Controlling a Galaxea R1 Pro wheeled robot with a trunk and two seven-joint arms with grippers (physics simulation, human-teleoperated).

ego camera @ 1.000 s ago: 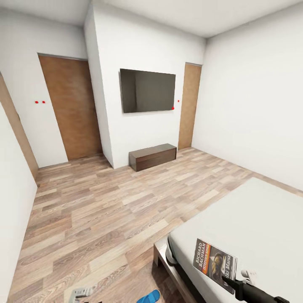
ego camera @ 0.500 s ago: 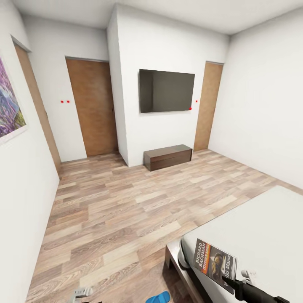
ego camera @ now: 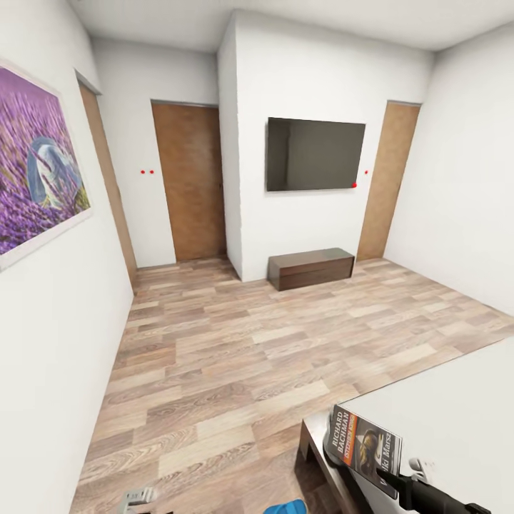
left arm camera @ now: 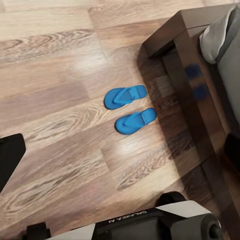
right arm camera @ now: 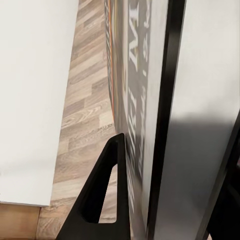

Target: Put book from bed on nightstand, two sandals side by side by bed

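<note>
My right gripper is shut on the book, a dark paperback with an orange band and white lettering. It holds the book tilted above the corner of the bed's grey mattress. The right wrist view has the book's cover close up beside a black finger. Two blue sandals lie side by side on the floor by the dark bed frame. One sandal's tip peeks in at the head view's bottom edge. My left gripper hangs open above the floor. The nightstand is out of view.
A long low dark cabinet stands under a wall television. Brown doors flank that wall. A purple painting hangs on the near left wall. Wood-plank floor stretches between me and the cabinet.
The whole head view has swung left: the painting has come into sight and less of the bed shows. The book and my right gripper keep their place in the picture.
</note>
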